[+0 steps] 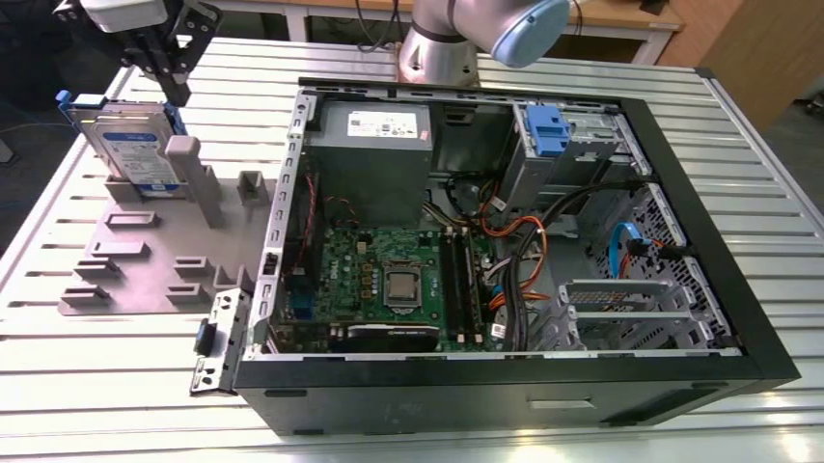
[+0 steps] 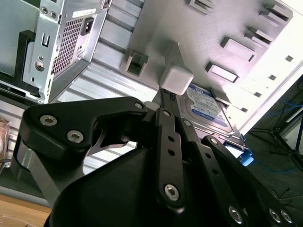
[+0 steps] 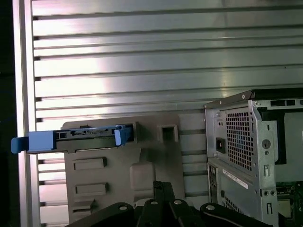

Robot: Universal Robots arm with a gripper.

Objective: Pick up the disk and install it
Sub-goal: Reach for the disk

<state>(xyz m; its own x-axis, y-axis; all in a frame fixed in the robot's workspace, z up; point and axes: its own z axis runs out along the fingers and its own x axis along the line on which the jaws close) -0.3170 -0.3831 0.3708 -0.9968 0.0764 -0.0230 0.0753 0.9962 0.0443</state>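
The pincer (image 1: 165, 82) hangs near the far corner on the exterior view's left and points downward; the wrist above it is cut by the picture edge. In both wrist views its black fingers (image 2: 166, 127) (image 3: 162, 190) lie pressed together, with nothing between them. The arm's grey base column (image 1: 435, 53) stands upright, a blue-capped joint (image 1: 531, 29) beside it.

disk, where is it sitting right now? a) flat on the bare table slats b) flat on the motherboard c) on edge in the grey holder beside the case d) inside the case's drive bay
c: the disk stands on edge in a slot of the grey holder, outside the open computer case, on the exterior view's left.
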